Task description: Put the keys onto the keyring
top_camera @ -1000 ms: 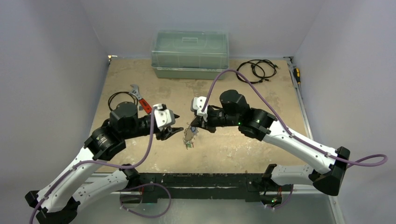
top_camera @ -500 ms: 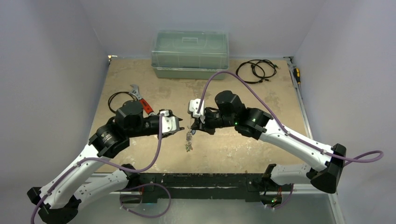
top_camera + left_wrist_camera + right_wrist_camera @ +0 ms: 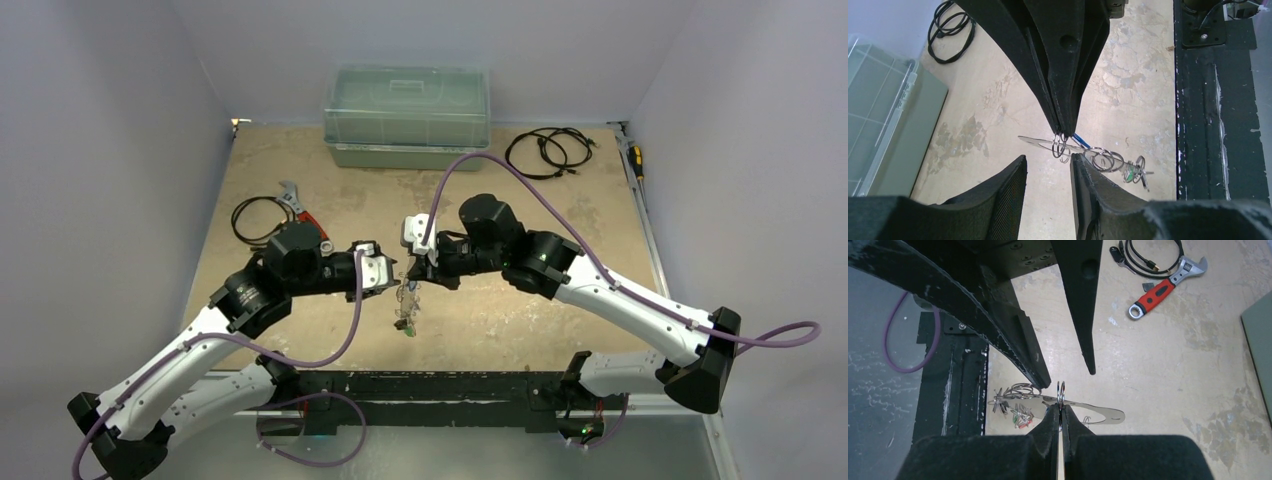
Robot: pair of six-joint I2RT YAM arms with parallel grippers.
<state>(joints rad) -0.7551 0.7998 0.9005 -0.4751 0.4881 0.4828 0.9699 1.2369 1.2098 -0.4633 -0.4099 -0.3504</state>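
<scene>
Clamped tight, the right claw (image 3: pixel 1060 411) pinches the keyring (image 3: pixel 1061 388) at its edge and holds it up off the table (image 3: pixel 1173 370). The thin loop thus stands edge-on to that claw's own camera, free on both sides for the other arm to work at. From the loop the keys (image 3: pixel 1137 172) hang in a bunch by a chain of smaller rings, a green tag showing among them. They look to be clear of the table, though the views do not settle it. The left claw (image 3: pixel 1048 161) faces the loop head-on with its jaws apart and nothing between them, the loop just beyond its fingertips. In the right wrist view its two fingers stand either side of the ring without touching it. That placing reads as one arm serving as a vice while the other comes in to grip or spread the loop. A flat silvery strip (image 3: pixel 1098 414) shows beneath the ring; whether it belongs to the bunch I cannot tell. The next move calls for a fine closing on thin wire, and a slight miss could knock the ring askew in its grip.
</scene>
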